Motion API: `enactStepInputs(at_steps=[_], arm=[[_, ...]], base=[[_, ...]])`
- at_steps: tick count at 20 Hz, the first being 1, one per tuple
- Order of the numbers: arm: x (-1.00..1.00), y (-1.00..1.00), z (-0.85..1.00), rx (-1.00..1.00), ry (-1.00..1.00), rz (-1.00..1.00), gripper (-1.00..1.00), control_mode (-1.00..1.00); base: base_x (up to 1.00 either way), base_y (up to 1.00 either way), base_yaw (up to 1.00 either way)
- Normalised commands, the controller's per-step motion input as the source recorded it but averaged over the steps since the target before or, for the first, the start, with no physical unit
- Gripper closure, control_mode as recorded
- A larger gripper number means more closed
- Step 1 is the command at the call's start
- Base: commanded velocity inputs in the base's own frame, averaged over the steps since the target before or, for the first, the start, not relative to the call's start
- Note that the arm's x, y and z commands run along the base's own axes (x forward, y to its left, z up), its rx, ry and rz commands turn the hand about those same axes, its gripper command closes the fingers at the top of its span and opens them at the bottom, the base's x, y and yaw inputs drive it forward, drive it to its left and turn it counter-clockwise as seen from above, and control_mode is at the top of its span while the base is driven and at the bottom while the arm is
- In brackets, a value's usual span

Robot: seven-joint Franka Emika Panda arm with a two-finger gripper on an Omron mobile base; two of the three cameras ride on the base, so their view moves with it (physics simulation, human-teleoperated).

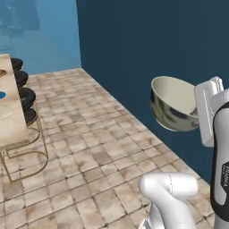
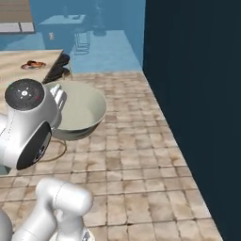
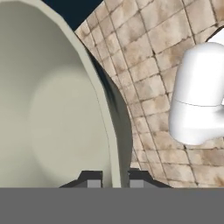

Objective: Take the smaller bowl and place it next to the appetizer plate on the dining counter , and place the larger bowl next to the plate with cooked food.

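**Now the big bowl rides high, counter off to the left**

Clearly the larger bowl (image 1: 174, 103) is off the ground and in the air, carried over the tiled floor (image 1: 89, 152) beside the dark blue wall (image 1: 147, 40). The gripper (image 3: 112, 178) is clamped on its rim, one fingertip inside the cream hollow, the other against the dark outer wall, and the bowl hangs tipped on its side, mouth turned toward the camera in the left base view. Where does it need to go? Look left: the dining counter (image 1: 11, 116) sits at the far left edge with its stools (image 1: 24, 96), well apart from the bowl. In the right base view the plate with cooked food (image 2: 34, 64) shows on the counter beyond the arm; a blue sliver, probably the appetizer plate (image 1: 2, 95), peeks in at the left base view's edge. So the carry, by my reckoning, runs leftward and forward toward that round plate.
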Motion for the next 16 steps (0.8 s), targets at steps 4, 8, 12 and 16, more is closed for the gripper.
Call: enactStepInputs(at_steps=[4,8,12,16], arm=[[0.00,0.00,0.00,0.00,0.00,0.00,1.00,1.00],[0.00,0.00,0.00,0.00,0.00,0.00,1.00,1.00],[0.00,0.00,0.00,0.00,0.00,0.00,1.00,1.00],[0.00,0.00,0.00,0.00,0.00,0.00,1.00,1.00]], base=[[1.00,-0.73,0.51],[1.00,-0.69,0.52],[1.00,-0.60,0.54],[1.00,-0.64,0.53]])
